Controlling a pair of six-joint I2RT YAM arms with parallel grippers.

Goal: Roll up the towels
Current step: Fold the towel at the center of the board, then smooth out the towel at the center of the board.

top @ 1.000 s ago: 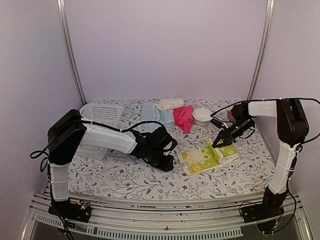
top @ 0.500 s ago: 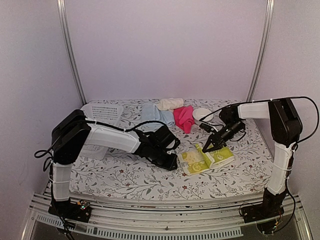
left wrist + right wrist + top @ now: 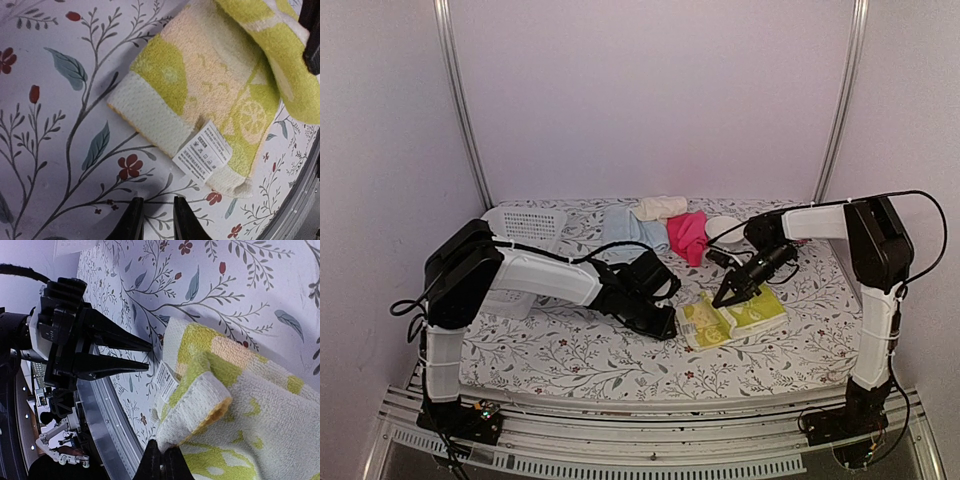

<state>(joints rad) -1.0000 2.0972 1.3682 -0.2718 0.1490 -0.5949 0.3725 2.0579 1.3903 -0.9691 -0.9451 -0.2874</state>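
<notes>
The yellow-green towel (image 3: 735,315) lies on the floral cover at centre right, its right part folded over leftward. My right gripper (image 3: 724,299) is shut on the towel's white-banded edge (image 3: 200,405) and holds it lifted above the lower layer. My left gripper (image 3: 671,327) is slightly open and empty, its tips (image 3: 154,219) on the cover just short of the towel's near-left corner and white label (image 3: 205,151). It also shows in the right wrist view (image 3: 115,352). The pink towel (image 3: 687,234), light blue towel (image 3: 631,229) and cream towel (image 3: 660,207) lie at the back.
A white perforated basket (image 3: 523,228) stands at the back left behind the left arm. A white bowl (image 3: 724,230) sits next to the pink towel, just behind the right gripper. The table's metal front rail (image 3: 107,425) runs close to the towel.
My right gripper has moved left with the towel's edge, folding it over the rest of the towel. My left gripper has shifted slightly right toward the towel.
</notes>
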